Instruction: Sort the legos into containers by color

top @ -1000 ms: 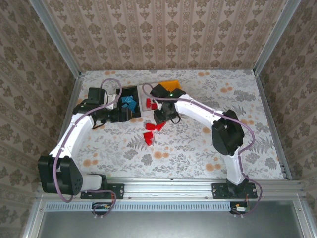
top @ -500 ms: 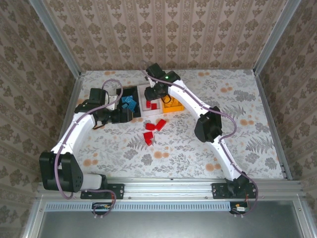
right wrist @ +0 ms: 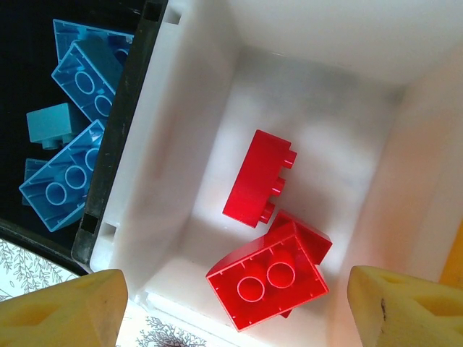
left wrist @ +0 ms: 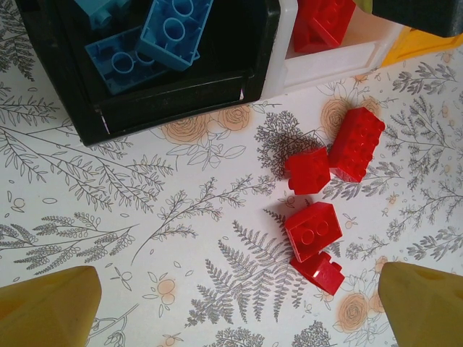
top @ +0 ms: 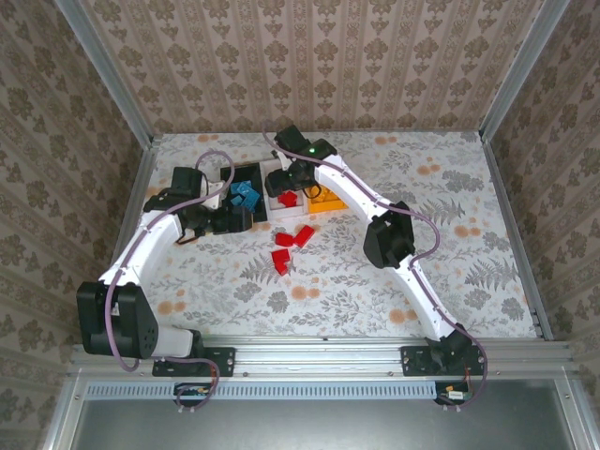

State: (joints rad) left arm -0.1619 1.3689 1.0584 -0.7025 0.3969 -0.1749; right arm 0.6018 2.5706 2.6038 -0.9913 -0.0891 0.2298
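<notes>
The flowered table [top: 375, 272] carries three joined bins in a row at its far side: a black bin [top: 225, 178], a white bin [right wrist: 181, 108] and an orange bin [top: 330, 200]. Blue bricks [left wrist: 155, 36] lie in the black one and red bricks [right wrist: 257, 181] in the white one.

The right gripper [right wrist: 235, 311] hangs straight above the white bin, jaws spread with nothing between them. The left gripper [left wrist: 235, 307] hovers over the table just in front of the black bin, jaws spread wide and empty.

Four loose red bricks [left wrist: 318, 217] lie close together on the table in front of the white bin. From the left gripper they lie toward the robot's right, nearer its right fingertip [left wrist: 423, 303], and that arm looks the closer. The longest brick [left wrist: 356, 143] lies roughly square to the line between the fingers, so the jaws could probably close across its narrow width.
</notes>
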